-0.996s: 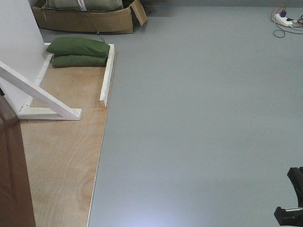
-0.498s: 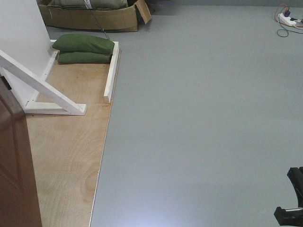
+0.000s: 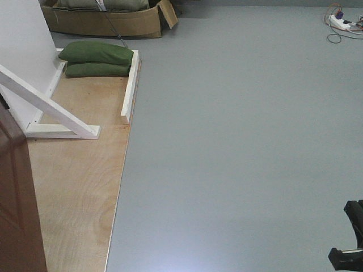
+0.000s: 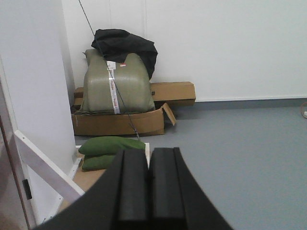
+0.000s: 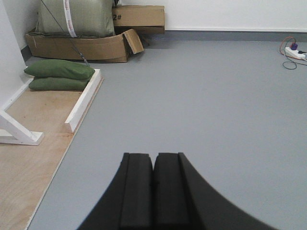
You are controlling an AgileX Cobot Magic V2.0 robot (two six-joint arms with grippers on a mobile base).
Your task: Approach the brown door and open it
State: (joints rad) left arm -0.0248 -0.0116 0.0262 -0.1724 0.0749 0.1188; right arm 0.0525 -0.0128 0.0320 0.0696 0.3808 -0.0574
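Brown door (image 3: 17, 198) shows only as an edge well left of both tools, with left tool (image 4: 149, 191) and right tool (image 5: 153, 191) pressed shut, empty, and rightly so, I'd say, until the robot rolls closer.

text: "2#" | on: flat cardboard box (image 5: 141, 15) by wall

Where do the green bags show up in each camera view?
Front view: green bags at upper left.
Left wrist view: bags at lower left of centre.
Right wrist view: bags at upper left.
Shared landmark: the cardboard box just behind them.
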